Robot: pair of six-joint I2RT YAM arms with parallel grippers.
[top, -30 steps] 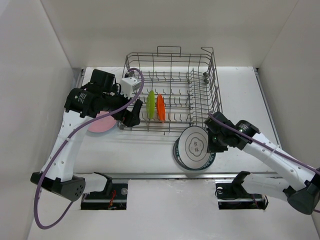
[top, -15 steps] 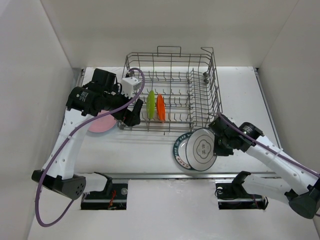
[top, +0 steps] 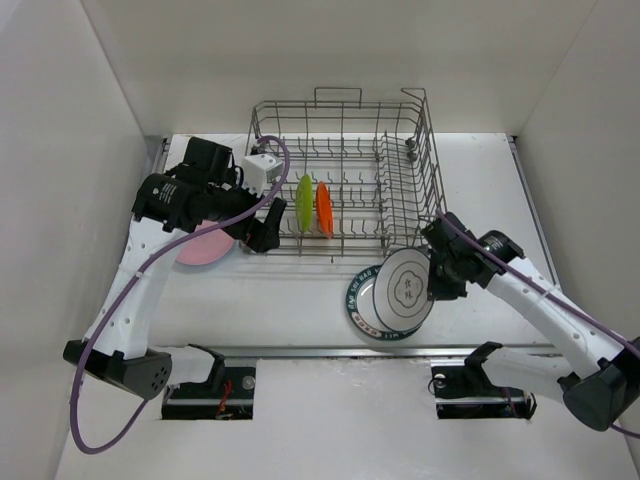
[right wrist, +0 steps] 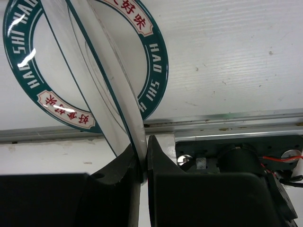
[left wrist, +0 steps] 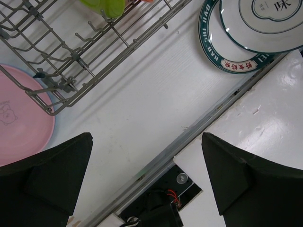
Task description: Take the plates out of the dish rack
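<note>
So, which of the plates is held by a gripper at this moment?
The white plate with the printed centre, pinched at its rim by the right gripper; no gripper touches any other.

The big grey wire dish rack [top: 431, 160] sits in the upper middle of the top view. A small lime green plate [top: 303, 203] and a small orange plate [top: 324, 208] stand on edge in it, side by side. A pink round plate [top: 198, 247] lies flat at its left. Lower right of the rack, a white plate with a thin dark rim [top: 405, 290] tilts over a flat white plate with a wide green rim [top: 360, 308].
</note>
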